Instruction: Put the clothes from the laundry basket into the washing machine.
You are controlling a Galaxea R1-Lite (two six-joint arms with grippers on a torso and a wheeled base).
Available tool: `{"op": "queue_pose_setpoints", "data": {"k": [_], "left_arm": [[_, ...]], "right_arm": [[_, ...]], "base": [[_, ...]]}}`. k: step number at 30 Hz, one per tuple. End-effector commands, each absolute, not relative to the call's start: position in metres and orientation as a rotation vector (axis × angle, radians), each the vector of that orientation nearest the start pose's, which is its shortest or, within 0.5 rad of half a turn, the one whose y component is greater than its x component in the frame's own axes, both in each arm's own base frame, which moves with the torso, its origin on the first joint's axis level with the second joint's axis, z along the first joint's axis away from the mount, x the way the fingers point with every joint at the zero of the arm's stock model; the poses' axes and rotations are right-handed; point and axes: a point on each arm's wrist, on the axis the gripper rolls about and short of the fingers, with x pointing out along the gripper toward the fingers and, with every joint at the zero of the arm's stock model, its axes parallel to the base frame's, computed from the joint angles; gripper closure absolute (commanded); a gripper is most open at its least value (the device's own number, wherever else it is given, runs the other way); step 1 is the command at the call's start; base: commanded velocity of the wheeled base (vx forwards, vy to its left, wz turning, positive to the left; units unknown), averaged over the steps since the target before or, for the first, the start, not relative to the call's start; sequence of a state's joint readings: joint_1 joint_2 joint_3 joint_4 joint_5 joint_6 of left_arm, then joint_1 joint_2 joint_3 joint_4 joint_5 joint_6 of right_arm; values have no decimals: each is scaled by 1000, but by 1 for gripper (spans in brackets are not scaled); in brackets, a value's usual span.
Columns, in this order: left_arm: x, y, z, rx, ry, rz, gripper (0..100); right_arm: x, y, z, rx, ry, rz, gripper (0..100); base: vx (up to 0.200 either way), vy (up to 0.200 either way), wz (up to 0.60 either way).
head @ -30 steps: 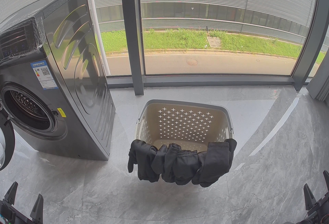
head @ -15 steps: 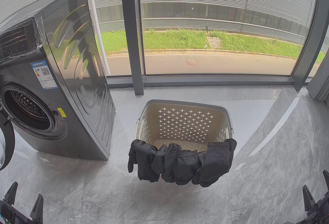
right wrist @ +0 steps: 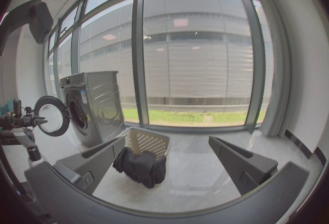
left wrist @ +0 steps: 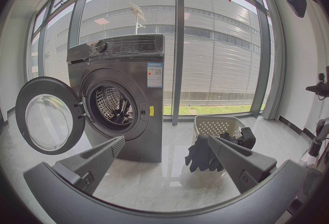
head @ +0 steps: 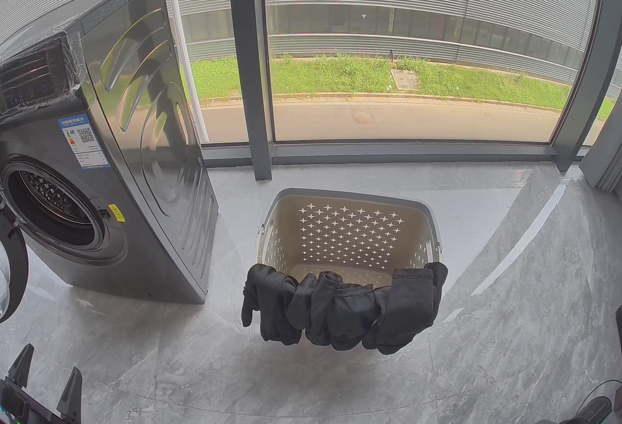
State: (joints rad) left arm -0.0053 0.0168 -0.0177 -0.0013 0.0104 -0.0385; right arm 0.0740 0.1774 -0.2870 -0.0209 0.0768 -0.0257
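Observation:
A beige laundry basket [head: 350, 231] stands on the floor in front of the window. Black clothes [head: 343, 309] hang over its near rim. To the left, the grey washing machine [head: 97, 140] has its round door [left wrist: 48, 117] swung open, baring the drum [left wrist: 111, 105]. My left gripper [head: 46, 377] is open at the lower left corner of the head view, well short of the basket, with nothing between its fingers [left wrist: 99, 154]. In the right wrist view, my right gripper [right wrist: 166, 147] is open and empty, facing the basket [right wrist: 145, 139] and clothes [right wrist: 140, 166] from a distance.
A tall glass window wall with a dark pillar [head: 249, 49] rises behind the basket. Grey marble floor [head: 505, 289] spreads wide on the right and between basket and machine. The open door reaches out at the far left edge [head: 10, 270].
My right gripper's fingertips have dropped out of the lower right corner of the head view. The left gripper, basket and clothes have not moved.

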Motion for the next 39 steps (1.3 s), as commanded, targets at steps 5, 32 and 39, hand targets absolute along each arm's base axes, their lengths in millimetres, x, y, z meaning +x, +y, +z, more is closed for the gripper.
{"op": "queue_pose_setpoints", "data": {"k": [5, 32, 39], "left_arm": [[-23, 0, 76, -38, -2, 6, 0], [-23, 0, 76, -38, -2, 6, 0], [-23, 0, 76, -37, -2, 5, 0]], "right_arm": [[70, 23, 153, -43, 365, 404, 0], [233, 100, 48, -8, 653, 340, 0], [249, 107, 26, -12, 643, 326, 0]], "base": [[0, 0, 0], [0, 0, 0], [0, 0, 0]]}}
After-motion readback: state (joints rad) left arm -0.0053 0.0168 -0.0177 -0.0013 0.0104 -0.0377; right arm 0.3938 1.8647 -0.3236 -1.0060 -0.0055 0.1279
